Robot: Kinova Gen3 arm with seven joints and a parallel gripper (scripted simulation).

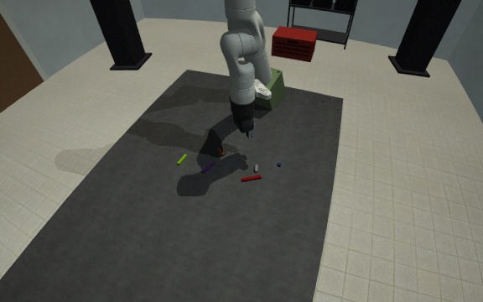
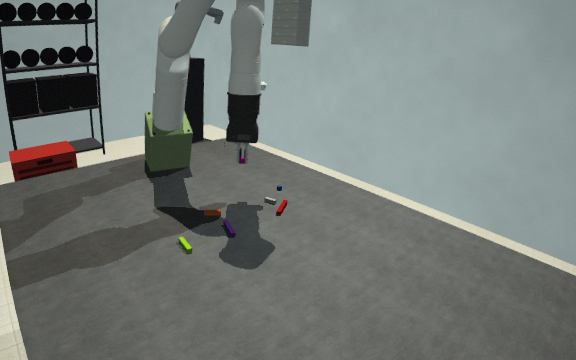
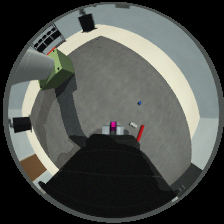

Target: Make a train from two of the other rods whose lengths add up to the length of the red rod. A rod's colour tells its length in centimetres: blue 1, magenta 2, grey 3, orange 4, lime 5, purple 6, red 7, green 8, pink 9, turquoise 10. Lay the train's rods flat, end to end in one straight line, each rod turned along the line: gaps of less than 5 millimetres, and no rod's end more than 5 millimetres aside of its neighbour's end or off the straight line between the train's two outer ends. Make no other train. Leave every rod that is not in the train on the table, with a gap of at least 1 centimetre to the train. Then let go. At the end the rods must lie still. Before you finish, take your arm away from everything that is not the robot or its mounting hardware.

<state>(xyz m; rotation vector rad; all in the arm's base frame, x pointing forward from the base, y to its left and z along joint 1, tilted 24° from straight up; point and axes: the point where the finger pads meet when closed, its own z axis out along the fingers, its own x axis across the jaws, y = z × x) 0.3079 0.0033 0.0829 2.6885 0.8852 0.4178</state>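
My gripper (image 2: 242, 154) hangs high above the dark mat, shut on the short magenta rod (image 2: 242, 159), which also shows between the fingers in the wrist view (image 3: 113, 125). On the mat lie the red rod (image 1: 251, 178), the grey rod (image 1: 256, 168) just behind it, the small blue rod (image 1: 279, 164) to the right, the purple rod (image 1: 208, 167), the orange rod (image 1: 220, 151) in the arm's shadow, and the lime rod (image 1: 182, 159) at the left. All lie apart from one another.
The arm's green base block (image 1: 276, 89) stands at the back of the mat. A red toolbox (image 1: 294, 43) and a black shelf (image 2: 48, 75) stand behind it. Black pillars (image 1: 121, 33) stand on the tiled floor.
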